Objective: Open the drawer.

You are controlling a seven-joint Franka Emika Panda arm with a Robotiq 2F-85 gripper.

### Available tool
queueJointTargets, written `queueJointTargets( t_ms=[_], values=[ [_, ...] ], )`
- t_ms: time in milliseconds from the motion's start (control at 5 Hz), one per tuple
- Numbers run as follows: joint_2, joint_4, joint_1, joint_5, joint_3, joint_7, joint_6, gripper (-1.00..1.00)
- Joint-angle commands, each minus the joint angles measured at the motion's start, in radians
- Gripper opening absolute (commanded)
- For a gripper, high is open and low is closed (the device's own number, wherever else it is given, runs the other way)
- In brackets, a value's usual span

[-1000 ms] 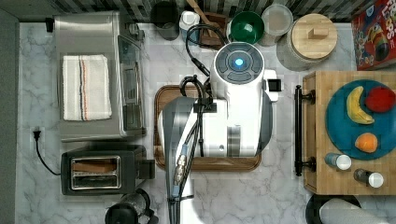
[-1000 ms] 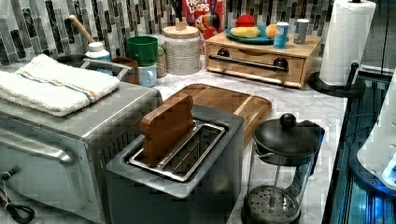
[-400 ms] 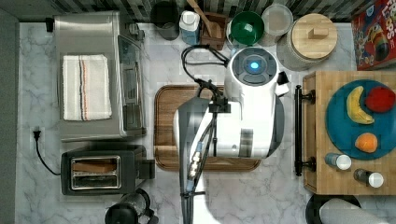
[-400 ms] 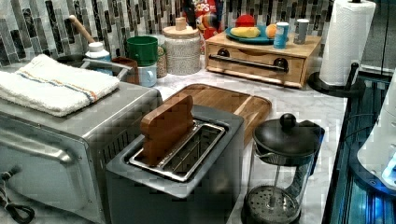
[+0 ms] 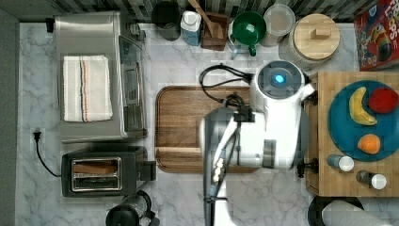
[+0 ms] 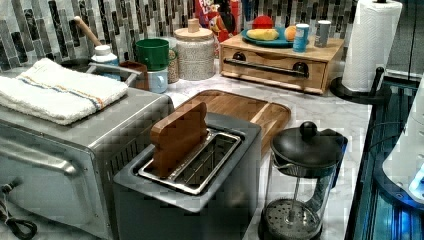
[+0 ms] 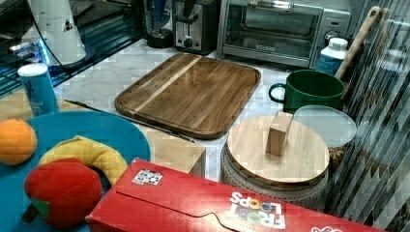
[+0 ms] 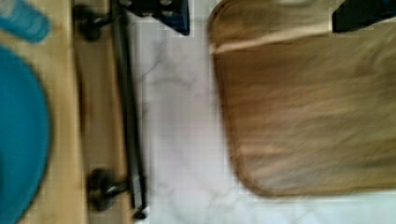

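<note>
Drawer [image 6: 272, 71] sat closed in its butcher-block-topped cabinet [image 5: 329, 176] at the top view's right edge of the marble table [image 5: 179, 197], its front flush with the cabinet frame in the left view. Its long black bar handle [image 6: 265, 66] ran across the front on two round mounts. In the wrist view the handle [image 8: 126, 93] lay just beside a strip of bare marble, with the brown wooden tray [image 8: 303, 107] on the far side of that strip.

The gripper [image 8: 259, 18] hovered above the marble between handle and tray. Its fingers [image 8: 161, 11] seemed spread wide and grasped nothing, though the blur in the wrist view leaves that a little uncertain; one dark finger was close beside the handle but apart from it.

On the cabinet top stood a blue plate [image 5: 339, 117] with a toy banana [image 5: 357, 106], a red fruit [image 5: 383, 100] and an orange [image 5: 369, 143]. Behind it lay a red cereal box [image 7: 232, 208], whose white lettering in the right view read "FROOT LOOPS", upside down. No other writing could be read.

Against the picture from a second before, the white arm [image 5: 277, 127] had moved toward the top view's right, off the middle of the tray [image 5: 188, 127] and over the drawer's handle, most of which it now hid. The drawer itself had not shifted in the left view.
</note>
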Motion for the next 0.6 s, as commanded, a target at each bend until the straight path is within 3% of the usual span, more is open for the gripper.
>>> queueJointTargets(
  t_ms=[200,600],
  values=[
    [-0.041,-0.098,-0.058,-0.063,-0.051,-0.227,0.186,1.00],
    [0.024,-0.104,-0.095,-0.055,-0.064,-0.330,0.280,1.00]
  ],
)
